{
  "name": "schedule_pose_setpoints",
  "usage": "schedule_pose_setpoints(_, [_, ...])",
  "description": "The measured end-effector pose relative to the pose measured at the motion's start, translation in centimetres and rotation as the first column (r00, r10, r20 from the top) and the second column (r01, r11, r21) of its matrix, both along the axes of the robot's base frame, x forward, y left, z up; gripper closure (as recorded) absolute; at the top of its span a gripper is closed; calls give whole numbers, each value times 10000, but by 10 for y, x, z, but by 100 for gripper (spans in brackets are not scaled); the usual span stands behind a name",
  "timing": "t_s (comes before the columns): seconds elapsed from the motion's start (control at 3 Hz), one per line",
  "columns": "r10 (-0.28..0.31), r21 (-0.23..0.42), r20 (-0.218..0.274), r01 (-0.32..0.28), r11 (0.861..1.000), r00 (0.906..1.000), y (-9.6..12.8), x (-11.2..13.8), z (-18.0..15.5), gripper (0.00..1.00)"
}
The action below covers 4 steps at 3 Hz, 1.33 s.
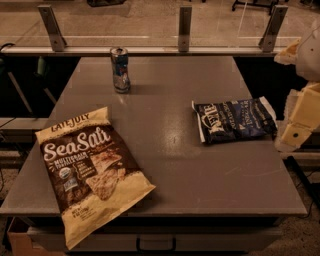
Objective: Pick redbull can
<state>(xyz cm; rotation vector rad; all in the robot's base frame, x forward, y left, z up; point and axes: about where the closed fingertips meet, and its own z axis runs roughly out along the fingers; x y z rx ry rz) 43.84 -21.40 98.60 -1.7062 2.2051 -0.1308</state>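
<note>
Place: seeming a robot lab or test hall | grey worktop (170,170) standing against a glass partition (225,25) held by metal posts (185,27), bare marked floor (130,15) stretching beyond | cream robot gripper (296,131) hanging at the worktop's right edge

One table (170,170) bears one can (120,70) and two chip bags, a tan bag (90,175) and a blue bag (235,120), with three metal posts (184,27) behind and one gripper (299,122) at the table's right edge.
</note>
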Motion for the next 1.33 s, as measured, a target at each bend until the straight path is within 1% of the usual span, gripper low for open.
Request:
schedule_pose_setpoints(0.33, [0,0,2,0,10000,10000,0,0,0,0])
schedule_pose_setpoints(0.67, [271,515,54,-273,9983,9996,18,21,-16,0])
schedule_pose_setpoints(1.0, [698,1563,378,-749,9849,9968,62,67,-37,0])
schedule_pose_setpoints(1.33, [1136,2831,1002,-1378,9492,9885,118,112,-46,0])
